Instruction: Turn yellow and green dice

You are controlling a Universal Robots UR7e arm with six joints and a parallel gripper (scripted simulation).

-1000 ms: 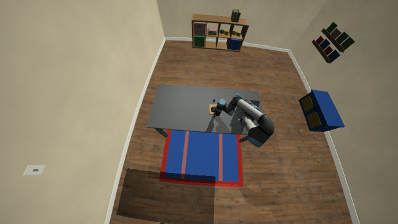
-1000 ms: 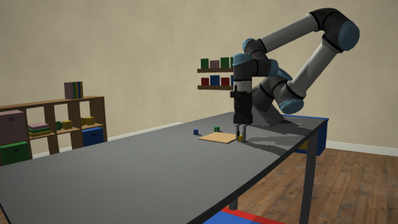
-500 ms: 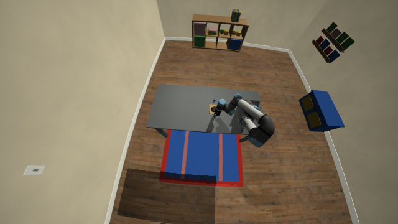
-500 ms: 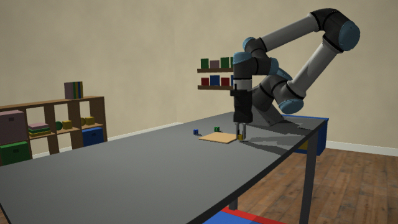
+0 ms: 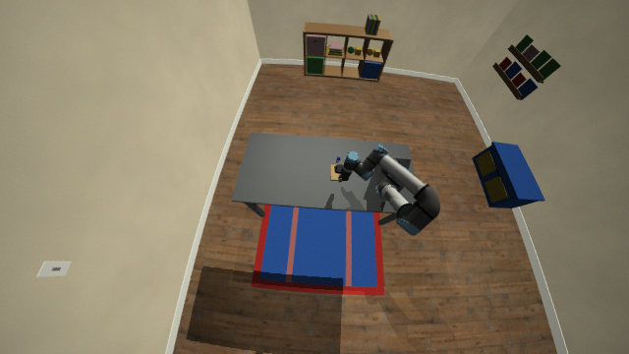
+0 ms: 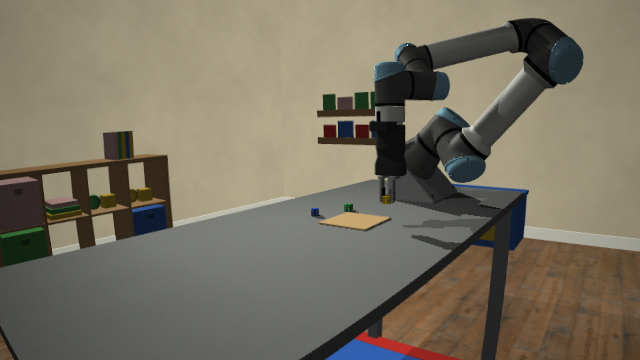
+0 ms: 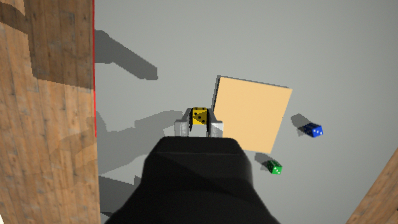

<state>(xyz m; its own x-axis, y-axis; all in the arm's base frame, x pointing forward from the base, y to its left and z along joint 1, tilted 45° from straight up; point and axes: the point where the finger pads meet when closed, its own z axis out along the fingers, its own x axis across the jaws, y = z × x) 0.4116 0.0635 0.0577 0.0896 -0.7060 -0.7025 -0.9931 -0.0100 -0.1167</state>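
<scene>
Right now the gripper (image 5: pixel 341 180) (image 6: pixel 386 195) (image 7: pixel 199 115) is closed on the yellow die (image 6: pixel 386 199) (image 7: pixel 199 116), with a finger on either side of it, and the die is held above the tabletop (image 5: pixel 285 167) (image 6: pixel 210 280) (image 7: pixel 250 35). It hangs off the mat's side that faces the long edge of the tabletop by the blue and red rug (image 5: pixel 319 246) (image 6: pixel 370 350). The dots on the yellow die are visible in the wrist view, but I cannot tell for certain which number faces up. The tan mat (image 5: pixel 334 172) (image 6: pixel 355 221) (image 7: pixel 252 115) lies flat, well in from the tabletop's corners and nearer the short edge by the arm (image 5: pixel 402 172) (image 6: pixel 500 110) than the opposite short edge. The green die (image 6: pixel 348 207) (image 7: pixel 274 167) sits on the tabletop just beside one corner of the mat, apart from it. The blue die (image 5: pixel 338 158) (image 6: pixel 315 212) (image 7: pixel 314 130) also rests on the tabletop, off the mat, toward the long edge on the bookshelf's (image 5: pixel 344 30) (image 6: pixel 90 164) side. Both are too small for their top numbers to be read surely. None of the three dice touches another.
</scene>
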